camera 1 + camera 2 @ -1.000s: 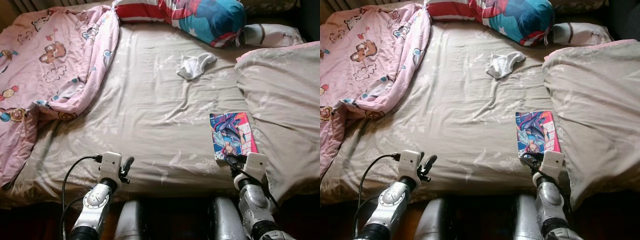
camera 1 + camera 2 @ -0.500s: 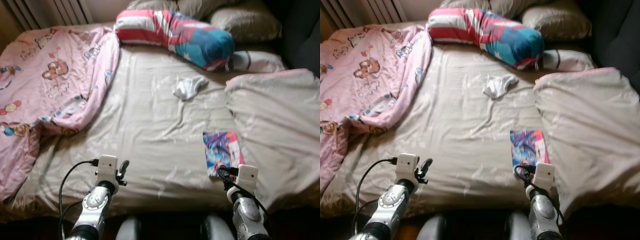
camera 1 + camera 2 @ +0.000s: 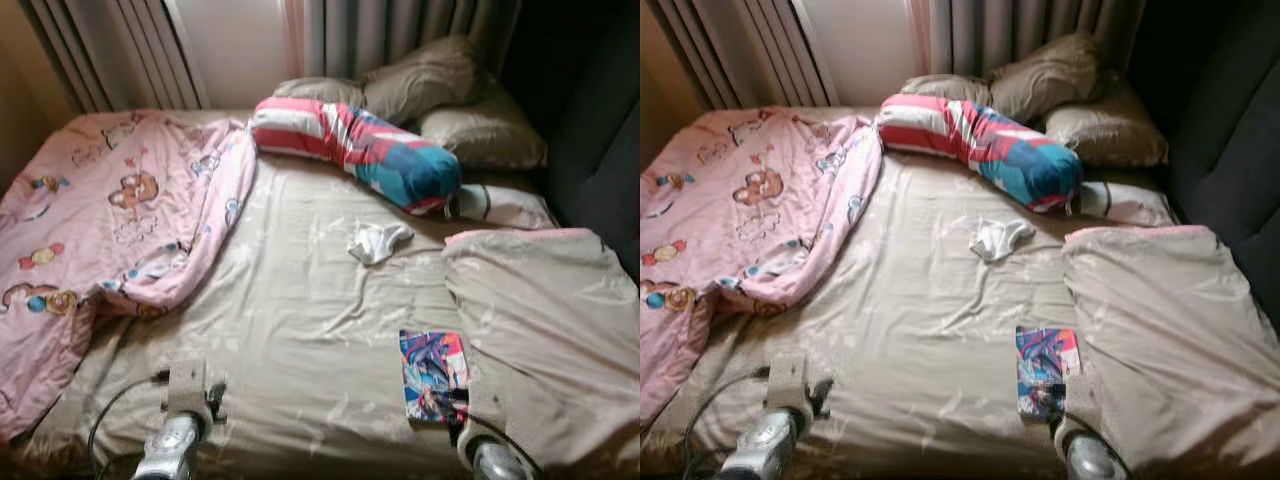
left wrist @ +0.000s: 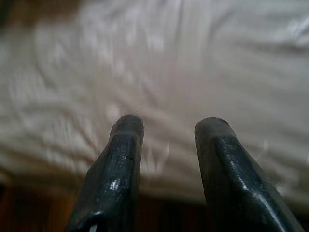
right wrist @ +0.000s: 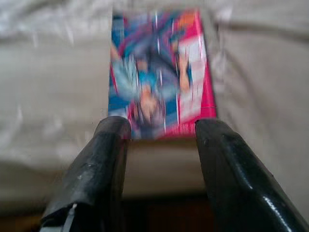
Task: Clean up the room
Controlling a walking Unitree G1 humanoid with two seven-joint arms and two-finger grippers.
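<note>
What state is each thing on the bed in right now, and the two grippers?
Comic book: flat on the sheet, closed, cover up.
White sock: crumpled, mid-bed.
Pink blanket: bunched, unmade.
Beige duvet: folded back.
Striped bolster: lying across the bed.
Left gripper: open, empty.
Right gripper: open, before the book.

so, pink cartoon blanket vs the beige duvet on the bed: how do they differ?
Pattern: the pink cartoon blanket is printed with bears and clouds; the beige duvet is plain beige with a faint leaf print and a pink edge. Place: the pink cartoon blanket lies on the robot's left side of the bed, the beige duvet on its right, next to the comic book. The pink one is bunched up, the beige one folded, leaving the sheet bare between them.
</note>
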